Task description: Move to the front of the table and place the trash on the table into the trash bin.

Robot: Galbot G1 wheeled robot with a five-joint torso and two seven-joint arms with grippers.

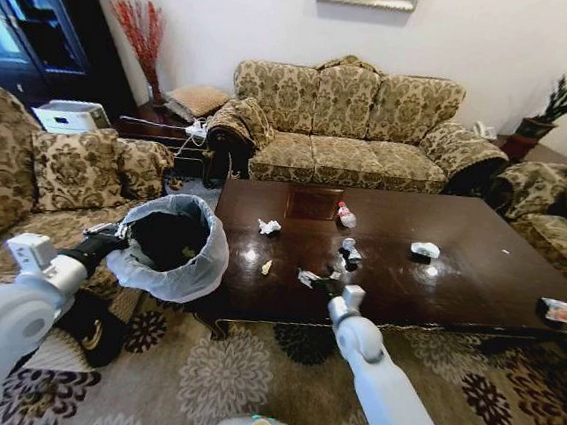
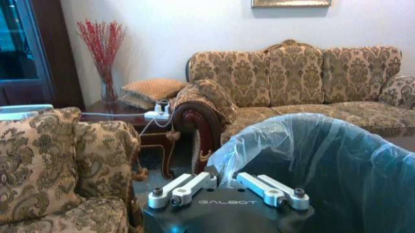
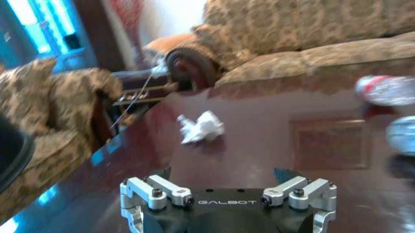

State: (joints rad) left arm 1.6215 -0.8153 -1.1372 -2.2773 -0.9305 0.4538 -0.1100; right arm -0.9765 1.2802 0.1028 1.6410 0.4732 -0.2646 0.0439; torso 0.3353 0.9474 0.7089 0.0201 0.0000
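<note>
The large glossy dark-brown wooden coffee table [image 1: 479,272] stands before a long floral-patterned sofa [image 1: 357,129]. Scraps lie scattered on its top: a crumpled white paper [image 1: 269,227] toward the bin end, a crushed small bottle with a red-white label [image 1: 346,216] beside the table's square inlay [image 1: 313,204], a second crushed clear bottle [image 1: 349,250] nearer the robot, a pale scrap [image 1: 424,250] past the middle, a small yellowish scrap close to the near edge, and a colourful snack packet [image 1: 561,313] at the table's near right corner.

The round dark trash bin, lined with a crinkled translucent whitish bag [image 1: 172,247], hangs just off the table's left end, its rim caught by the left gripper [image 1: 110,239], whose fingers [image 2: 183,188] are closed on the bag-covered edge.

The right gripper [image 1: 336,283] hovers low over the table's near edge, to the right of the small yellowish scrap. Its wrist view shows the crumpled white paper [image 3: 202,127] ahead of it on the tabletop and the red-labelled bottle [image 3: 386,90] farther off; this pincer is open.
</note>
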